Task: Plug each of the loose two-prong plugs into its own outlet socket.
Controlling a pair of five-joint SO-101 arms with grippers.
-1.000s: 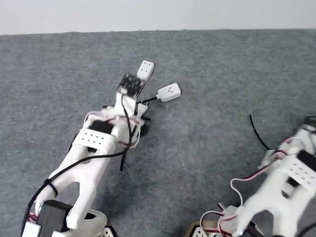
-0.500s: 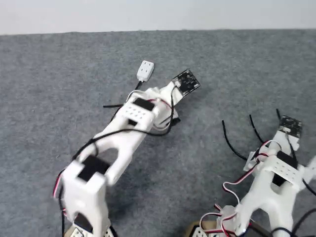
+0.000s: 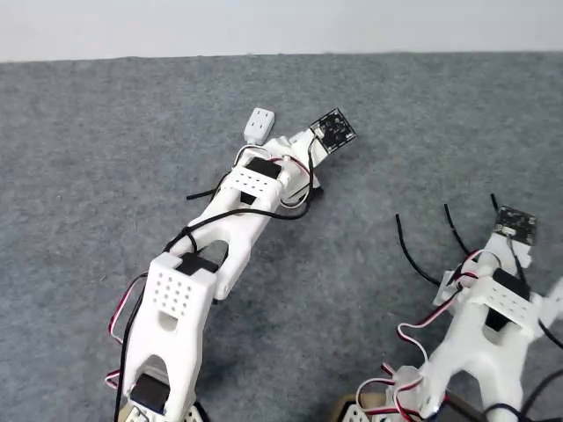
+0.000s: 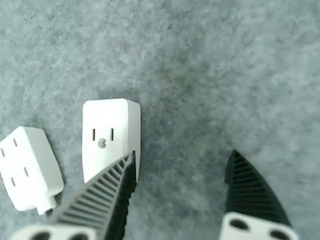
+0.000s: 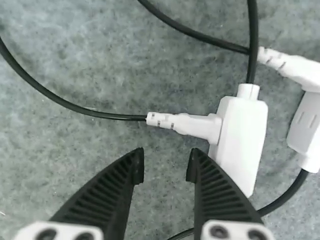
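Note:
My left gripper (image 4: 182, 156) is open just above the grey carpet. One fingertip overlaps the edge of a white single outlet socket (image 4: 111, 137), which lies face up with nothing plugged in. A second white outlet block (image 4: 27, 167), also seen in the high view (image 3: 259, 125), lies beside it. My right gripper (image 5: 167, 152) is open and holds nothing. It hangs over the carpet close to a white two-prong plug (image 5: 185, 122) that is pushed into the side of a white outlet block (image 5: 242, 142). Another white plug (image 5: 292, 65) lies beyond that block.
Black cables (image 5: 70, 102) curve across the carpet around my right gripper, and several stick out at the right in the high view (image 3: 412, 251). The left arm (image 3: 246, 207) stretches diagonally across the middle. A pale wall edge (image 3: 281, 31) bounds the far side.
The left arm has swung right from the far outlet block and stretched out over the single socket. The right arm moved in from the right edge, then stayed still.

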